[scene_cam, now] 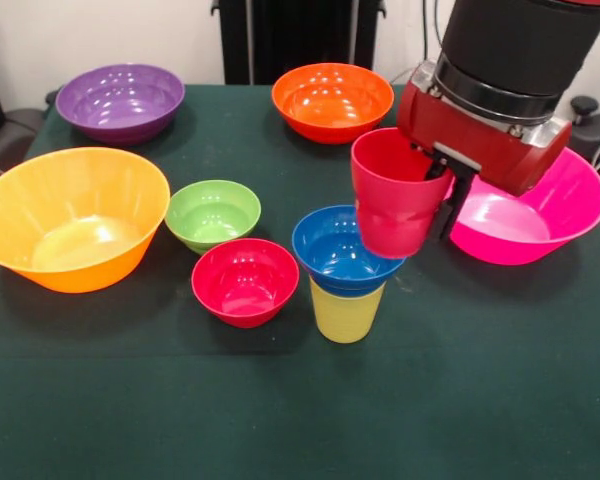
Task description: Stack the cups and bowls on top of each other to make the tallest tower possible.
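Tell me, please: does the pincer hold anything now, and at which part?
Yes. The pincer holds the red cup by its rim on the side toward the pink bowl, upright and lifted over the blue bowl.

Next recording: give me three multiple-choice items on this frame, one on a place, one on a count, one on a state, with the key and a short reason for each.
1. Where does the small blue bowl sit?
A. On top of the yellow cup
B. Inside the pink bowl
C. Flat on the table beside the purple bowl

2. How many bowls show in the front view?
A. Five
B. Seven
C. Nine

3. What is the state of the red cup?
A. Lying on its side on the table
B. Nested in the small red bowl
C. Held up by the gripper, tilted, above the blue bowl

Answers:
1. A, the blue bowl rests on the yellow cup's rim.
2. B, purple, orange, orange-yellow, green, red, blue and pink.
3. C, the gripper clamps the cup's rim and it touches no table.
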